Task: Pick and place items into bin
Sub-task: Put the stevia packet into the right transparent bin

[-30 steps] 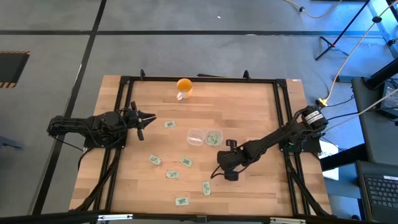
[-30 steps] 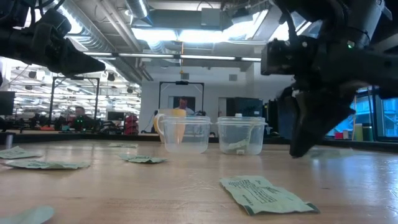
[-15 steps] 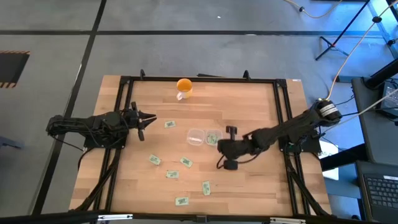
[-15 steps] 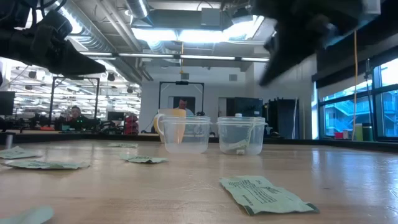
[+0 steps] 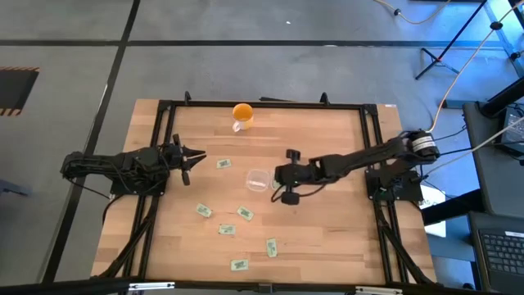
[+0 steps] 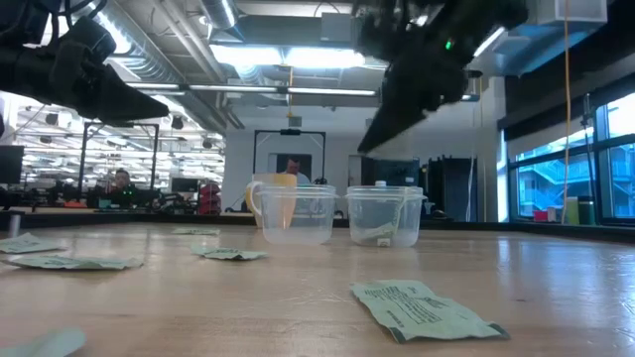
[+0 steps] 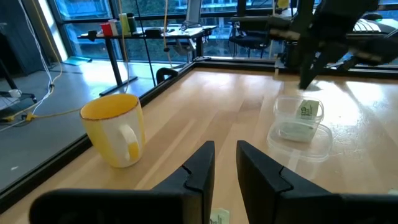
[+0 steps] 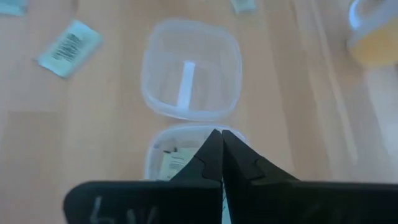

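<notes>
Two clear plastic bins stand side by side mid-table: the left bin [image 5: 257, 179] [image 8: 191, 68] and the right bin [image 6: 385, 215] [image 8: 163, 158], which has pale green packets [image 8: 174, 163] in it. My right gripper [image 5: 278, 175] [image 8: 221, 135] hangs shut in the air over the right bin. Several more packets [image 5: 245, 213] [image 6: 422, 309] lie flat on the wood. My left gripper [image 5: 193, 156] [image 7: 226, 158] waits open near the table's left edge and touches nothing. My right gripper points slantwise down from the table's right. A thin pale edge of a packet [image 8: 222, 202] shows pinched between its two shut fingers, lifted clear above the right bin. The fingers hide the rest of the packet, so which part they hold cannot be told.
An orange-yellow cup [image 5: 241, 115] [image 7: 115, 127] stands near the table's far edge. One packet [image 5: 222, 164] lies between my left gripper and the bins. A black frame [image 5: 262, 104] runs round the table. Bare wood lies on the near right.
My right gripper has risen from the table on the near right of the bins. It has moved up and toward the far left, and now hangs over the right bin, fingers shut throughout. The loose packets on the table have stayed where they were.
</notes>
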Motion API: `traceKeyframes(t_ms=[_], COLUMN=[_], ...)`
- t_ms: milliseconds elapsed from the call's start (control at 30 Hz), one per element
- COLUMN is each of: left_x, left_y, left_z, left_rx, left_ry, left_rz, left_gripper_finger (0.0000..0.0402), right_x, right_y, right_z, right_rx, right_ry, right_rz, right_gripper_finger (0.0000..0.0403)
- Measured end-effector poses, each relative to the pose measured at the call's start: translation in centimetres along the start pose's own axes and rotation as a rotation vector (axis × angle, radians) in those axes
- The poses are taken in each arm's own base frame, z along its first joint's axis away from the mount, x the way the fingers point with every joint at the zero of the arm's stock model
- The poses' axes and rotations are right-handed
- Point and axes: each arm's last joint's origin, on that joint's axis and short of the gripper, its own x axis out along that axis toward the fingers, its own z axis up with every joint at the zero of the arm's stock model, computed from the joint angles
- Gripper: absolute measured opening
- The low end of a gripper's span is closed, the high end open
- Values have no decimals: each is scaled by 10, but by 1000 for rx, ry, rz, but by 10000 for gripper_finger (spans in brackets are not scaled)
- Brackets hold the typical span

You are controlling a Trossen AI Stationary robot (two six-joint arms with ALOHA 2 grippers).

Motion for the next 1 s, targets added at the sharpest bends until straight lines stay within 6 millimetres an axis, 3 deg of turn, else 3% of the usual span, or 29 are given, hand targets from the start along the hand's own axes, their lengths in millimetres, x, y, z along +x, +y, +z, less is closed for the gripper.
traceKeyframes(t_ms=[200, 600, 1000], left_x=[0, 0, 0], left_y=[0, 0, 0], left_z=[0, 0, 0], left_rx=[0, 0, 0], left_ry=[0, 0, 0], left_rz=[0, 0, 0], left_gripper_finger=[61, 61, 61], right_x=[23, 27, 25], right_y=[-4, -2, -2], right_z=[-8, -11, -12], right_rx=[4, 31, 23], right_ry=[65, 89, 105], right_rz=[-20, 44, 42], right_gripper_finger=[0, 3, 75])
